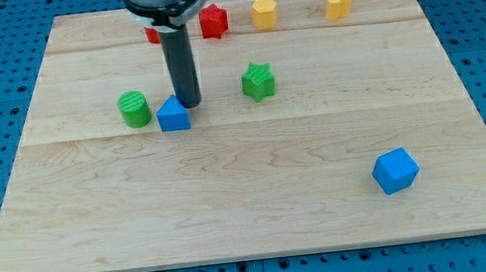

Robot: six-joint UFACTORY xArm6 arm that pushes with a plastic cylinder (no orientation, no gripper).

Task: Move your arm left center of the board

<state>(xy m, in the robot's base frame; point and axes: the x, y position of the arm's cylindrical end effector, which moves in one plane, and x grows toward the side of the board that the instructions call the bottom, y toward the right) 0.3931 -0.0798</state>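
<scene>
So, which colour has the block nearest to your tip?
Blue: the triangular block beside my tip, camera view.

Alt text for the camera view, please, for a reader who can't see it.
A dark rod's tip rests on a wooden board, just right of a blue triangular block with a green cylinder to its left. A green star lies right, a blue cube lower right, and red and yellow blocks line the top.
</scene>
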